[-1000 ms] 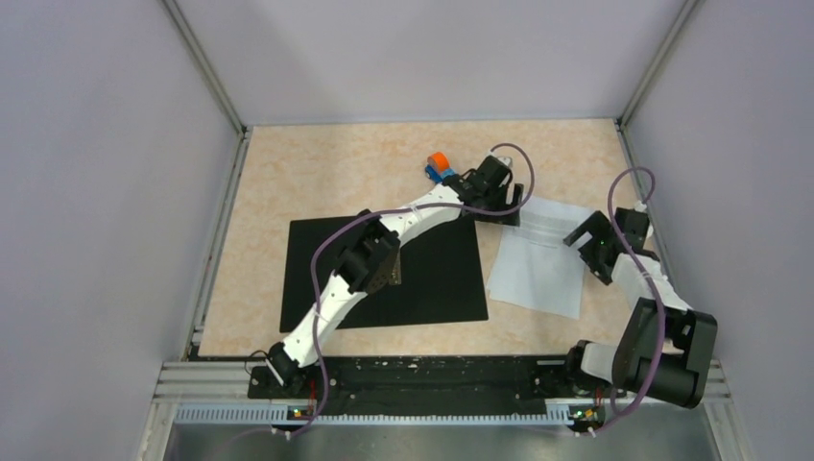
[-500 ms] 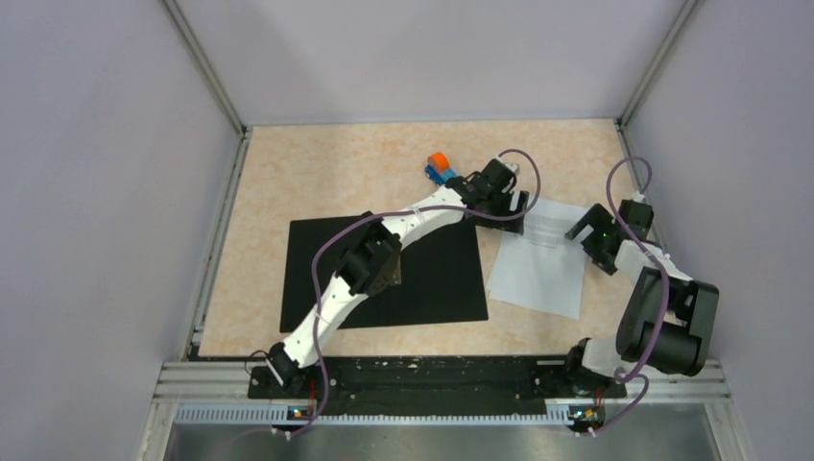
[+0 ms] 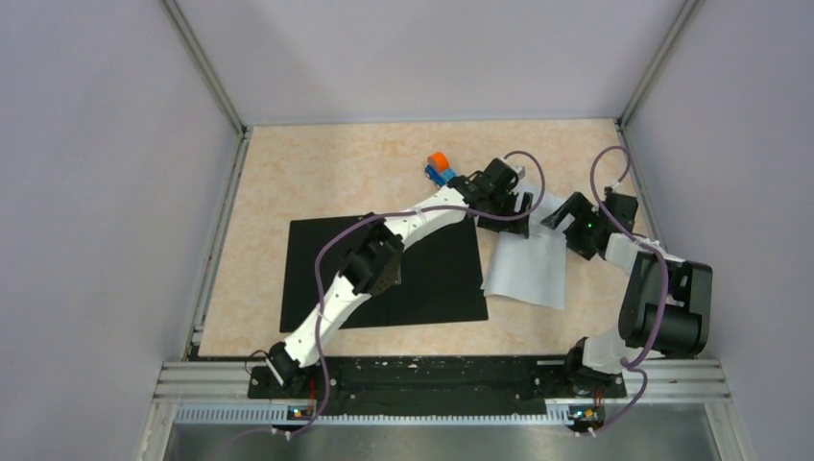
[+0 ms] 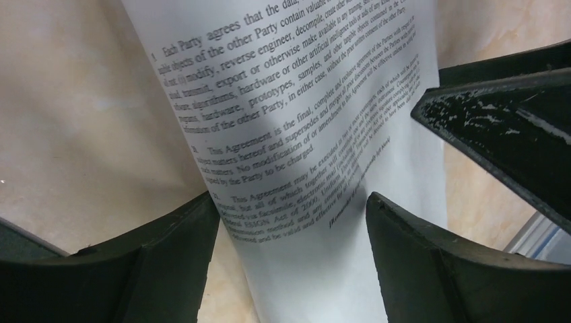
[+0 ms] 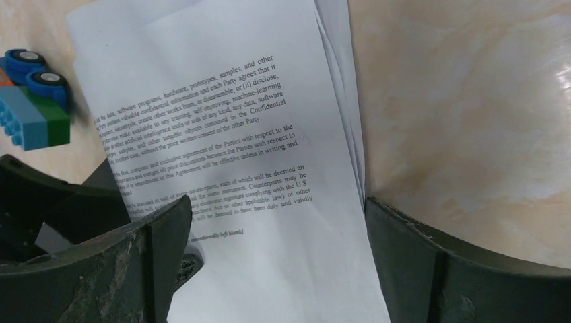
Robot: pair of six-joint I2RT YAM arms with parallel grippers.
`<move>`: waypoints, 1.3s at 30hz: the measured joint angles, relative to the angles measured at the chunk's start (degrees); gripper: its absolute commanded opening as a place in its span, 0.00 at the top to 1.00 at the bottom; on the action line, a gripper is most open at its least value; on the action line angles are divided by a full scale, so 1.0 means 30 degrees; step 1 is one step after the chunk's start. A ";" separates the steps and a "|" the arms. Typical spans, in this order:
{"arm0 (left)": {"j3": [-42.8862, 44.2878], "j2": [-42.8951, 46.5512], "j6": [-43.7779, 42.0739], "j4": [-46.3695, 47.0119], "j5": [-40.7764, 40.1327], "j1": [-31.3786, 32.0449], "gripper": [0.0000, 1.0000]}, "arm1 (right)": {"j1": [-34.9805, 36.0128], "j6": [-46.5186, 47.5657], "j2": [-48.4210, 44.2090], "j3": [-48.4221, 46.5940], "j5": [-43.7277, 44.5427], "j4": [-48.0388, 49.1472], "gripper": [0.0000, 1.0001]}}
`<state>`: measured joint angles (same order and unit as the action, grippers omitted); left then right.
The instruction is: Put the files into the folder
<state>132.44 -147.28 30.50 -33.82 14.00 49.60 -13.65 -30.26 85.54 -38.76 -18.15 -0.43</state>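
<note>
Both open: left end effector point(image 4: 293, 202), right end effector point(image 5: 276, 207) straddle files point(image 3: 526, 274).

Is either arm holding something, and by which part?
Nothing is gripped. The left tool and right tool both stand open, straddling the files' far end.

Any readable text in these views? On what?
Files, left wrist view: "Each Party agrees that the"
"This Agreement is the final, complete and exclusive agreement"
Right wrist view: "prototypes, samples, and other"
"intentionally left blank]"
Some remaining print too small or blurred; more lines legible.
</note>
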 measured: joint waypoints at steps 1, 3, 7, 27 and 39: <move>0.0007 0.0000 0.0000 0.0036 0.0204 -0.0044 0.17 | 0.0022 -0.0080 0.0029 0.0000 -0.0350 0.0000 0.01; 0.0007 -0.0007 0.0000 0.0036 0.0663 -0.0153 0.18 | 0.0036 -0.0240 0.0051 0.0000 -0.1005 -0.0095 0.01; -0.0073 -0.0007 0.0015 0.0066 0.1814 -0.0554 0.25 | 0.0095 -0.0444 0.0058 0.0000 -0.1836 -0.0379 0.01; -0.4299 0.3439 0.0801 0.2739 0.6594 -0.1931 0.99 | 0.0248 -0.0838 -0.3096 -0.0627 -0.3920 -0.2739 0.01; -0.9129 1.3391 -0.0015 0.3271 0.7060 -0.3672 1.00 | 0.1056 -0.2973 -0.6484 -0.1858 -0.8007 0.1894 0.01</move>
<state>105.06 -107.11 30.46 -24.01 35.18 38.59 -10.48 -39.18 66.08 -44.34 -42.17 5.26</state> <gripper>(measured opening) 0.034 0.987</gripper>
